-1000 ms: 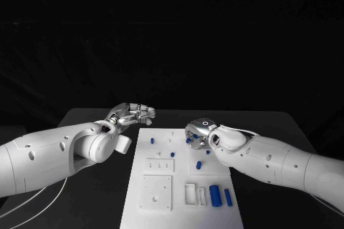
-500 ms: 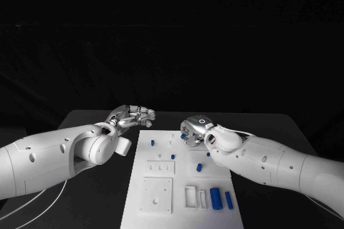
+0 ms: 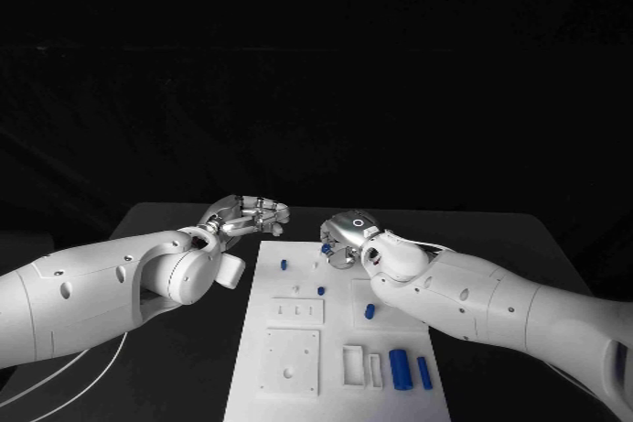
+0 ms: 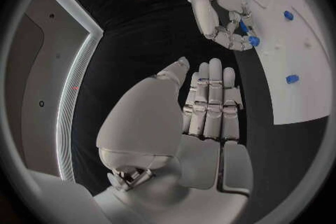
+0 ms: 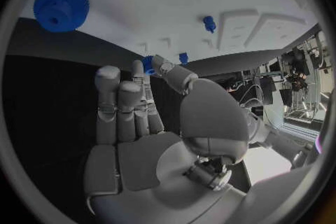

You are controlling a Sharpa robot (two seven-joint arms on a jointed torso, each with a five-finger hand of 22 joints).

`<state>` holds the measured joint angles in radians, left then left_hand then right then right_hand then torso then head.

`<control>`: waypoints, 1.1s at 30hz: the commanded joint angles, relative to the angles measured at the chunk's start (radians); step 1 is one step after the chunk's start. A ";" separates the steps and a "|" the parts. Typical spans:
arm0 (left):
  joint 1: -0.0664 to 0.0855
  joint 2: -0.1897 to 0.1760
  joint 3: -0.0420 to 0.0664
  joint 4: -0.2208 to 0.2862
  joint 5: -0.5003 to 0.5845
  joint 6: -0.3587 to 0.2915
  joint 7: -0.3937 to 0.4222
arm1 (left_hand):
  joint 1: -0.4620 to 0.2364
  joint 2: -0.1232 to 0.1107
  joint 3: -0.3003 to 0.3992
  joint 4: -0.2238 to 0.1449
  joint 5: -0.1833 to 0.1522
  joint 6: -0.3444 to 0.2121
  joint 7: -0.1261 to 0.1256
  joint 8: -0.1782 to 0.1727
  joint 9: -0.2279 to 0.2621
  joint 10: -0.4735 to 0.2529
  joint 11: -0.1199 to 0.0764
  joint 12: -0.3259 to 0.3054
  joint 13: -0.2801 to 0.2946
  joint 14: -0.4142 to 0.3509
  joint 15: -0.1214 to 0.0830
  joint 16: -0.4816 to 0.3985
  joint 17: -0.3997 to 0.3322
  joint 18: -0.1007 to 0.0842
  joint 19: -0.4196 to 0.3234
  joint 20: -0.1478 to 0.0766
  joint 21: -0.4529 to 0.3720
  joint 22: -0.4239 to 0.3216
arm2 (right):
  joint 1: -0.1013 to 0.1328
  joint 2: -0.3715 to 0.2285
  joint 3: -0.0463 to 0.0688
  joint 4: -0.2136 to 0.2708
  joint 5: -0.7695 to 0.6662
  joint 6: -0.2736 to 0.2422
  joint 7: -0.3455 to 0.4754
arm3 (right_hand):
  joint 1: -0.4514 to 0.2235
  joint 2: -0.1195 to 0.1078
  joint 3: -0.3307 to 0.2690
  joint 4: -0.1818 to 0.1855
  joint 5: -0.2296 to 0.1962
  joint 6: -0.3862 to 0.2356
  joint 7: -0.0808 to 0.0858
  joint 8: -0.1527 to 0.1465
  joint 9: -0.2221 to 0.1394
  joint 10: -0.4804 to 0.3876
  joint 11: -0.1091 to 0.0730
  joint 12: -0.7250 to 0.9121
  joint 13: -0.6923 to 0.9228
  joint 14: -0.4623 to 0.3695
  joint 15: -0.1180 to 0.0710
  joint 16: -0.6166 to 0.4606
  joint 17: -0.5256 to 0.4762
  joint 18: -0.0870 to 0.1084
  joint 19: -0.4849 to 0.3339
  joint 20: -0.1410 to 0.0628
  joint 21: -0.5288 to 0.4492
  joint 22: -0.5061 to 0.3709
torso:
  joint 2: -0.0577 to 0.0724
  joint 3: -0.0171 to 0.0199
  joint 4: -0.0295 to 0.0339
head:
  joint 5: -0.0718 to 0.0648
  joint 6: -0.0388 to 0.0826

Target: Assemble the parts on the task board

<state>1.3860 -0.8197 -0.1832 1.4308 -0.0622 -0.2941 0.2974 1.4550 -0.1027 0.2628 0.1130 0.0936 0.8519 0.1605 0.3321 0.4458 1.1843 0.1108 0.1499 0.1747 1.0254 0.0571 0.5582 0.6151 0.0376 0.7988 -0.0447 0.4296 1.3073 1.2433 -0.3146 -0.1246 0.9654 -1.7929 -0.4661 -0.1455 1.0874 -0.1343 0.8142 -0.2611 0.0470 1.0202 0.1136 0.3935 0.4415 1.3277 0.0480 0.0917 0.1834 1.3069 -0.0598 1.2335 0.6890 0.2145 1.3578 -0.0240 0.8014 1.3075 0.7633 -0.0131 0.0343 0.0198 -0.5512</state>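
- The right hand [image 3: 346,239] sits over the far part of the task board [image 3: 297,372], fingers bent down and pinching a small blue part [image 3: 326,249] at their tips; the left wrist view shows the same blue part [image 4: 252,41] caught at the fingertips of that hand [image 4: 223,21]
- The left hand [image 3: 245,213] hovers off the board's far left corner above the black table [image 3: 158,219]; its fingers lie straight and close together with nothing in them [image 4: 210,102]
- The relation that matters, as I judge it: the held part is just left of the right hand's palm and just above the board's far edge, so the right hand is the one placed to seat it; the left hand is near but idle
- Other blue parts lie on the board: a small one near the far left [image 3: 284,265], one at mid board [image 3: 368,309], and two long ones side by side at the near right [image 3: 400,368], their long axes running near to far
- A blue gear [image 5: 61,5] shows on the board in the right wrist view
- Hard to make out: the held part's shape and long axis, largely covered by the fingers, and which hole or peg lies beneath it
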 commanded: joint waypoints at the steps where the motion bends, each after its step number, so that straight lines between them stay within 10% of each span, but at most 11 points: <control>1: 0.002 0.005 0.001 0.001 0.005 0.005 0.010 | -0.012 -0.002 -0.001 -0.004 -0.007 -0.001 0.005 -0.006 0.002 -0.002 -0.001 -0.004 0.001 -0.007 -0.001 -0.004 -0.001 -0.004 -0.003 0.001 -0.005 0.014 | -0.001 0.009 0.000 -0.015 -0.023 0.004 -0.016 | 0.003 -0.007 0.008 0.000 0.003 0.010 -0.006 0.002 0.002 0.005 -0.002 -0.003 0.001 -0.004 -0.007 0.005 -0.002 0.047 0.045 -0.051 0.006 0.024 | 0.000 -0.0006 0.0013 | 0.002 -0.002; 22: 0.019 0.004 0.001 0.027 -0.009 0.000 0.009 | -0.015 -0.004 -0.001 -0.004 -0.008 -0.001 0.005 -0.008 0.002 -0.001 -0.001 -0.006 0.002 -0.007 -0.001 -0.004 -0.001 -0.004 -0.003 0.001 -0.005 0.014 | -0.001 0.042 0.000 -0.073 -0.028 0.017 -0.013 | 0.004 -0.009 0.011 0.000 0.004 0.010 -0.006 0.001 0.002 0.005 -0.001 -0.005 0.002 -0.004 -0.007 0.006 -0.003 0.047 0.043 -0.051 0.009 0.023 | 0.019 -0.0170 0.0209 | 0.002 0.007; 33: 0.021 0.008 0.001 0.026 -0.010 -0.001 0.007 | -0.014 -0.004 -0.001 -0.005 -0.007 -0.001 0.005 -0.008 0.002 -0.001 -0.001 -0.007 0.002 -0.007 -0.001 -0.004 -0.001 -0.004 -0.003 0.001 -0.005 0.014 | -0.001 0.044 0.000 -0.068 -0.026 0.021 -0.010 | 0.004 -0.009 0.012 0.000 0.003 0.010 -0.006 0.000 0.002 0.005 -0.001 -0.005 0.003 -0.005 -0.007 0.006 -0.004 0.047 0.043 -0.051 0.010 0.023 | 0.022 -0.0156 0.0198 | 0.011 0.007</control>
<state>1.4043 -0.8143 -0.1832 1.4541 -0.0664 -0.2955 0.2972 1.4511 -0.1066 0.2627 0.1131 0.0898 0.8519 0.1604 0.3283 0.4466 1.1843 0.1108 0.1462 0.1755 1.0254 0.0571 0.5583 0.6153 0.0376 0.7988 -0.0447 0.4295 1.3078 1.2424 -0.2720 -0.1244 0.8959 -1.8079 -0.4595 -0.1573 1.0781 -0.1439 0.8212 -0.2594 0.0463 1.0248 0.1084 0.3915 0.4422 1.3275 0.0479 0.0916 0.1864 1.3049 -0.0622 1.2335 0.6862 0.2140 1.3579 -0.0239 0.8051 1.3074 0.7842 -0.0292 0.0557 0.0277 -0.5423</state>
